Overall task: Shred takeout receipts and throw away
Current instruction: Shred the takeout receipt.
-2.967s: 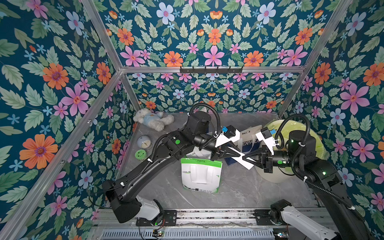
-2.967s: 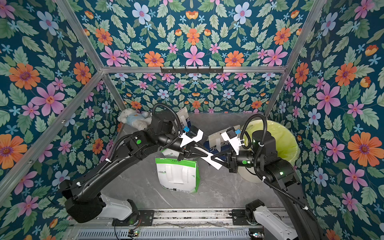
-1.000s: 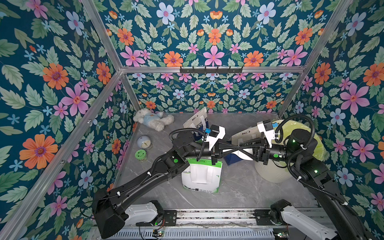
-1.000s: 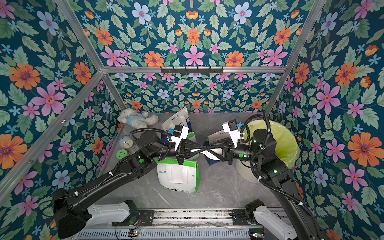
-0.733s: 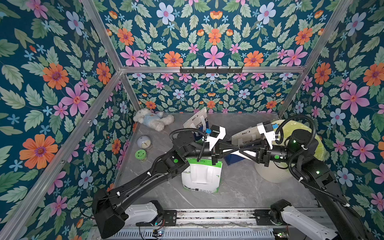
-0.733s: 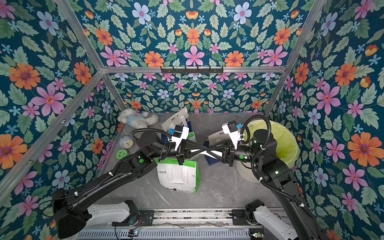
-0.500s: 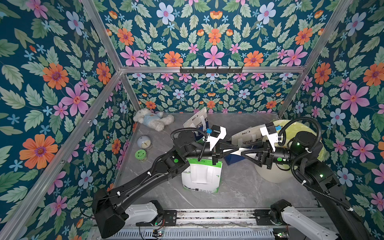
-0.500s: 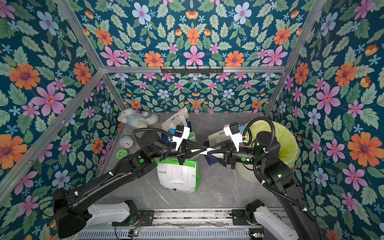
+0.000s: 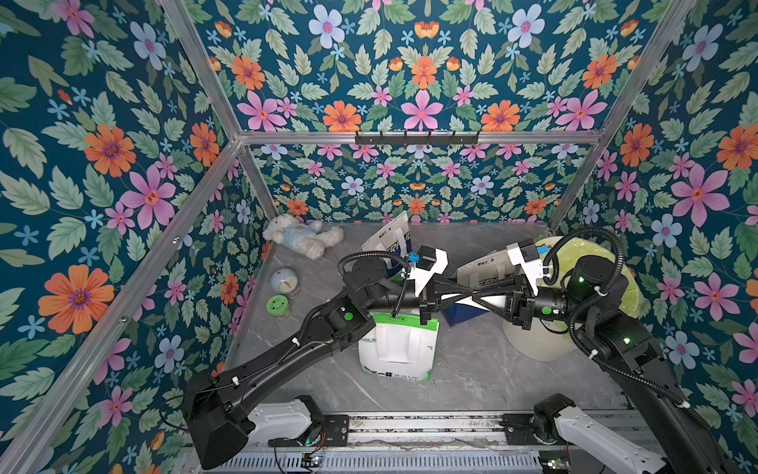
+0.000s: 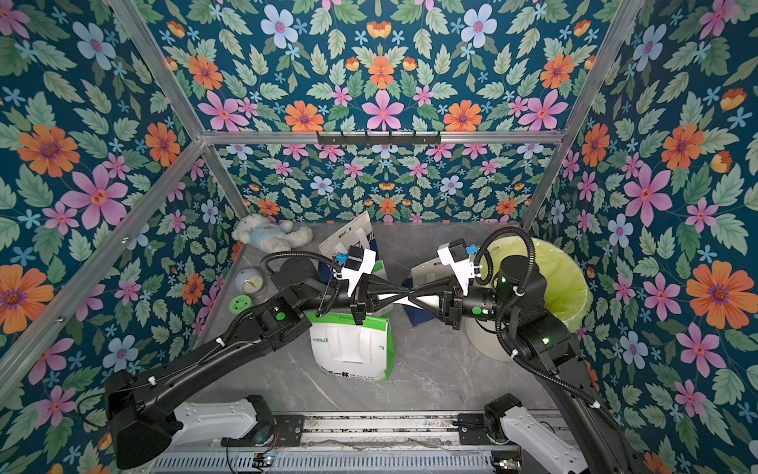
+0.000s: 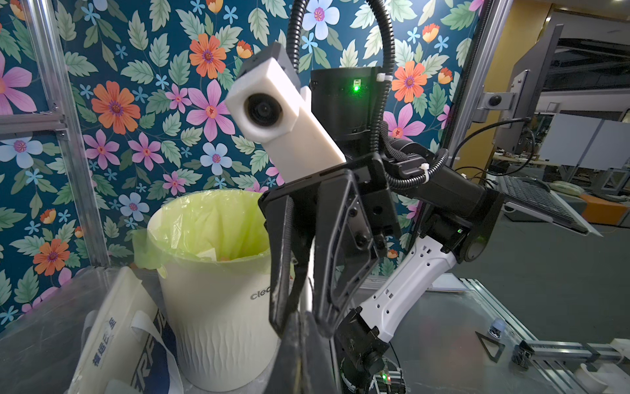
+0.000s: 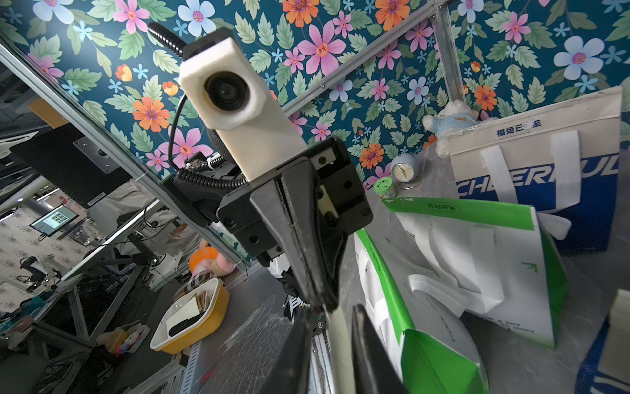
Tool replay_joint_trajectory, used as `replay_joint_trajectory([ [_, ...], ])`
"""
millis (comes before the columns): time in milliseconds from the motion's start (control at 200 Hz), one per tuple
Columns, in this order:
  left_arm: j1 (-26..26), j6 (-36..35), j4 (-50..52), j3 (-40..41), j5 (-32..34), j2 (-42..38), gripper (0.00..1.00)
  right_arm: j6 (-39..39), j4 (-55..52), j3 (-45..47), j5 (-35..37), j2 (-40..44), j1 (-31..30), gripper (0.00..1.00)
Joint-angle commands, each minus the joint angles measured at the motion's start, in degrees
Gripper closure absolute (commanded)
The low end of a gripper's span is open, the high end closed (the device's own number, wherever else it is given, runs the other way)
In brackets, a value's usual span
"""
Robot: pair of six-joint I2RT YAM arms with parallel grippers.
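plush bear [image 9: 301, 240] back-left corner | clock [image 9: 285, 282] beside green-lidded jar [image 9: 278, 307] | green-white bag [image 9: 398, 349] mid-table

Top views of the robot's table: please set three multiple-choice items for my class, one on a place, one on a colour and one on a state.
1. Where does the stuffed bear lie?
A in the bin; B at the far left corner of the table; C on the floor.
2. What colour is the bin liner?
A black; B red; C yellow-green.
3. How is the left claw?
A shut on the receipt; B wide open and empty; C out of view.

Key:
1 B, the bear lies on the tabletop by the back wall, at the left side.
2 C, the liner folds yellow-green over the rim of the white bin.
3 A, its jaws are pressed together, with white paper pinched at the tips.
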State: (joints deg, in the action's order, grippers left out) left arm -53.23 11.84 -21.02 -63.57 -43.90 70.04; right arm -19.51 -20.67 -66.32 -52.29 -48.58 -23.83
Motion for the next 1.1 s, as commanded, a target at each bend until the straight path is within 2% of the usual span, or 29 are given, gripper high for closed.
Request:
replay_joint_trajectory([
  [0, 0.0, 0.0, -1.1, 0.0, -1.0, -0.3, 1.00, -0.5, 2.3, 0.1, 0.8, 0.2, -0.1, 0.79],
  [370, -0.2, -0.1, -1.1, 0.5, -0.7, -0.5, 1.00, -0.6, 2.2, -0.2, 1.2, 0.0, -0.1, 0.86],
  [465, -0.2, -0.2, -1.1, 0.5, -0.7, -0.7, 1.00, -0.9, 2.5, 0.1, 1.1, 0.0, -0.1, 0.91],
  [540, -0.2, -0.2, -1.1, 0.4, -0.7, -0.7, 1.00, -0.9, 2.1, 0.1, 1.3, -0.1, -0.1, 1.00],
  [660, -0.2, -0.5, -1.1, 0.3, -0.4, -0.7, 1.00, -0.4, -1.7, -1.3, 2.6, -1.1, -0.1, 1.00],
  [840, -0.6, -4.2, -2.4, 1.4, 0.1, -1.3, 1.00, -0.6, -12.1, -5.0, 12.6, -4.0, -0.3, 1.00],
  [980, -2.4, -10.4, -4.7, 3.5, 1.6, -3.5, 1.00, -3.2, -18.3, -7.6, 25.3, -5.7, -0.7, 1.00],
  [1095, -2.8, -11.2, -8.6, 5.0, 3.0, -5.2, 1.00, -7.1, -18.9, -6.7, 36.1, -4.4, -0.7, 1.00],
])
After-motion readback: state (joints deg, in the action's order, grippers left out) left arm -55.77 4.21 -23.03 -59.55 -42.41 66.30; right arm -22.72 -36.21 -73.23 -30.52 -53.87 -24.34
